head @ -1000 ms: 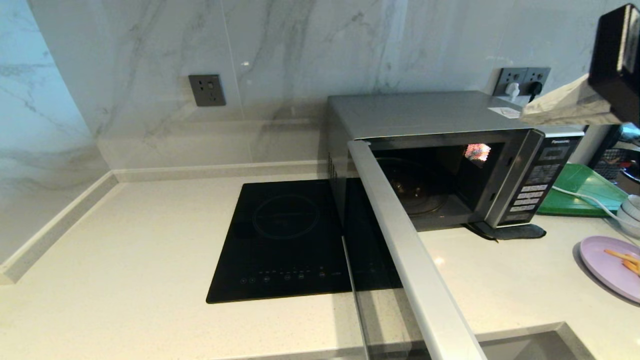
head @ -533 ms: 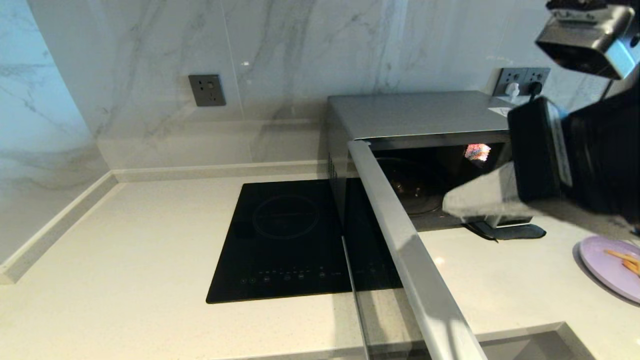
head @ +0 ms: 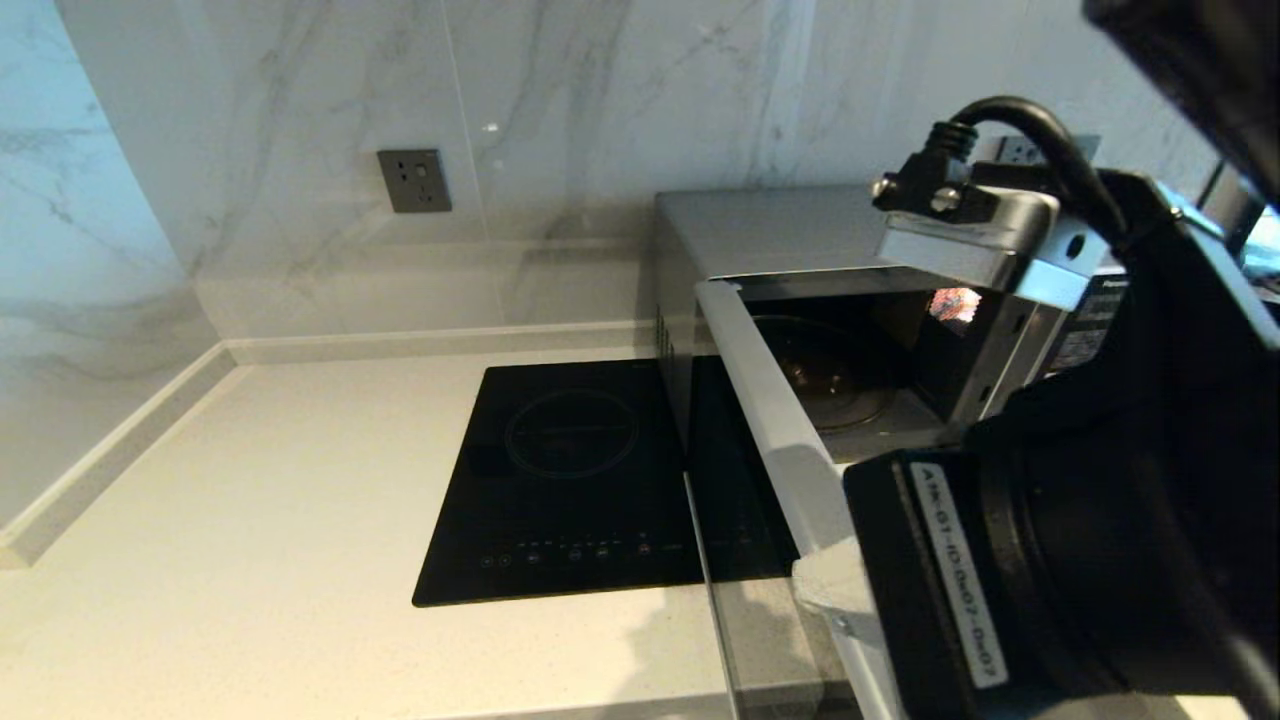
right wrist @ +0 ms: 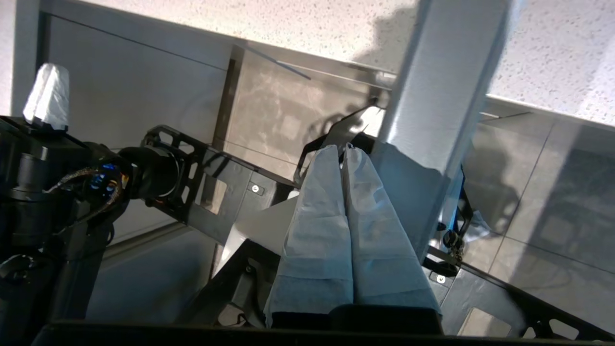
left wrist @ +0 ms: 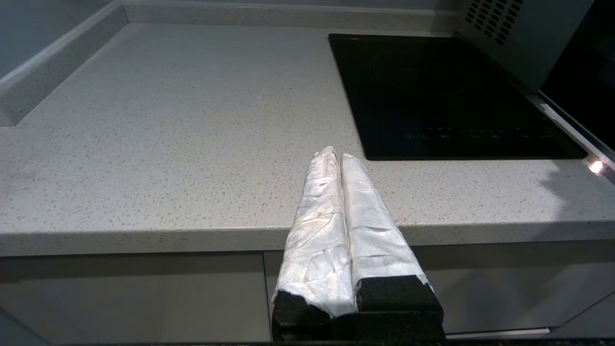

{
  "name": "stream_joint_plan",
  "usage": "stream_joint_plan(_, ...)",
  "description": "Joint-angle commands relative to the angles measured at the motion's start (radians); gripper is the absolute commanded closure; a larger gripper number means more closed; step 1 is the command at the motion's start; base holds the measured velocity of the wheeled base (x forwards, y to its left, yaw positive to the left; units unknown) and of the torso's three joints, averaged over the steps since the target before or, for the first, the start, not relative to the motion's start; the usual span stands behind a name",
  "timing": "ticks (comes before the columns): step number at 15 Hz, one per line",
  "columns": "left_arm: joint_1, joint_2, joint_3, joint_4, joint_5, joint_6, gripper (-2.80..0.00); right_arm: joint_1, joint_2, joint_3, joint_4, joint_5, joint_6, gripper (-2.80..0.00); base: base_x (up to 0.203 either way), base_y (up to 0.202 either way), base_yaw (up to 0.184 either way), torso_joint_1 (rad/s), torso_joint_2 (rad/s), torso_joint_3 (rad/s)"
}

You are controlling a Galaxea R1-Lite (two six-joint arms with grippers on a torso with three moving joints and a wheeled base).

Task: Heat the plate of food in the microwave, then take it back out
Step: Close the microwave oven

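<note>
- Microwave: the silver Panasonic unit stands on the pale speckled countertop against the marble wall, just right of the induction hob. You see its door swung wide open toward the robot, edge-on in the head view. The cavity is dark, with the glass turntable visible inside and nothing resting on it.
- Plate of food: you cannot see it in any current view; the right arm covers the part of the counter to the right of the microwave.
- Right gripper: its white-wrapped fingers are pressed together and hold nothing. In the right wrist view the tips sit close beside the free edge of the open door, above counter level, with the cabinet front and floor tiles behind. In the head view the right arm's dark wrist housing fills the lower right, and only a little of the wrapped fingers shows at the door's edge. You cannot tell whether the fingers touch the door.
- Left gripper: parked low in front of the counter edge, left of the hob. Its wrapped fingers lie closed against each other, empty.
- Surroundings: a grey wall socket sits on the marble backsplash behind the hob.
</note>
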Motion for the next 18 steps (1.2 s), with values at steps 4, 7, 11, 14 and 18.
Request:
stream_joint_plan(4,0.000,0.001,0.000,0.000,0.001,-0.001,0.00,0.006,0.030,0.002,0.063,-0.006,0.009,0.00,0.000,0.000,0.000,0.000,0.00,0.000)
stream_joint_plan(7,0.000,0.001,0.000,0.000,0.001,-0.001,0.00,0.004,0.025,0.002,0.078,-0.036,0.022,0.00,0.000,0.000,0.000,0.000,0.00,0.000)
stream_joint_plan(11,0.000,0.001,0.000,0.000,0.001,-0.001,0.00,-0.009,0.028,0.003,0.138,-0.171,0.078,0.00,0.000,0.000,0.000,0.000,0.00,0.000)
stream_joint_plan(14,0.000,0.001,0.000,0.000,0.001,-0.001,0.00,-0.092,0.029,0.004,0.191,-0.177,0.095,0.00,0.000,0.000,0.000,0.000,0.00,0.000)
stream_joint_plan(18,0.000,0.001,0.000,0.000,0.001,-0.001,0.00,-0.184,0.023,0.022,0.202,-0.193,0.099,0.00,0.000,0.000,0.000,0.000,0.00,0.000)
